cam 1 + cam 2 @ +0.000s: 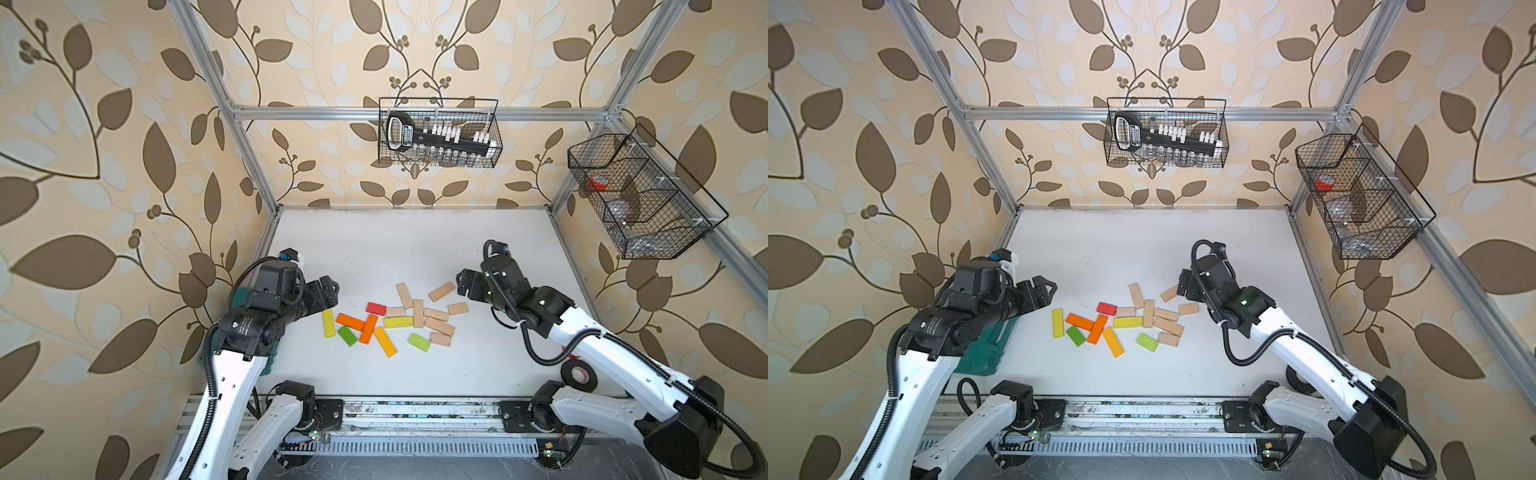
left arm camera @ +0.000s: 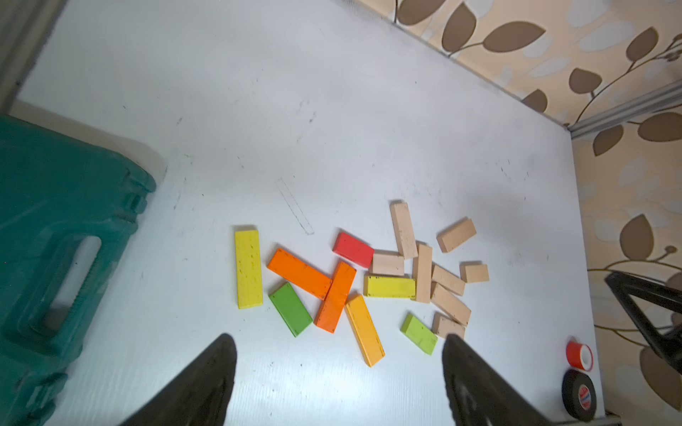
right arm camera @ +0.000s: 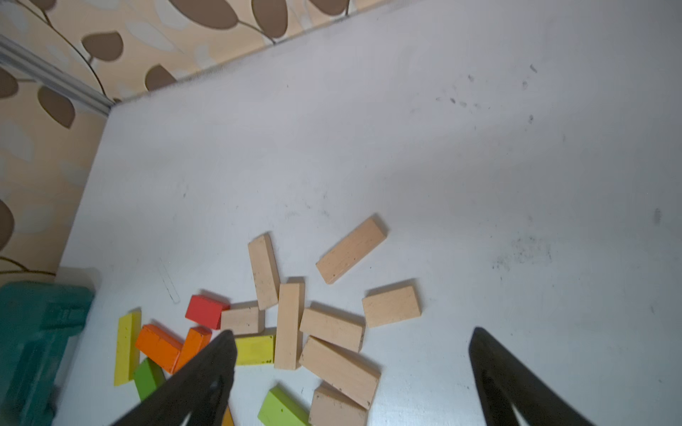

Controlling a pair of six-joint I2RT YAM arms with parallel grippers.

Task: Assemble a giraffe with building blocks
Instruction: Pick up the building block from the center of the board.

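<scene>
Wooden blocks (image 1: 395, 322) are scattered flat on the table (image 1: 415, 249), nothing built yet. The left gripper (image 1: 327, 291) is held wide and empty just beside a yellow plank (image 1: 328, 323) lying lengthwise away from the robot. The right gripper (image 1: 464, 282), also wide and empty, is placed nearest a slanted pale plank (image 1: 1169, 294), one end of which is covered by it in a top view.

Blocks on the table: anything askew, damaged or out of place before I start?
Nothing damaged. The blocks lie loosely scattered; one orange plank butts against the side of the second orange plank. A black tape roll and a red tape roll sit apart from them.
</scene>
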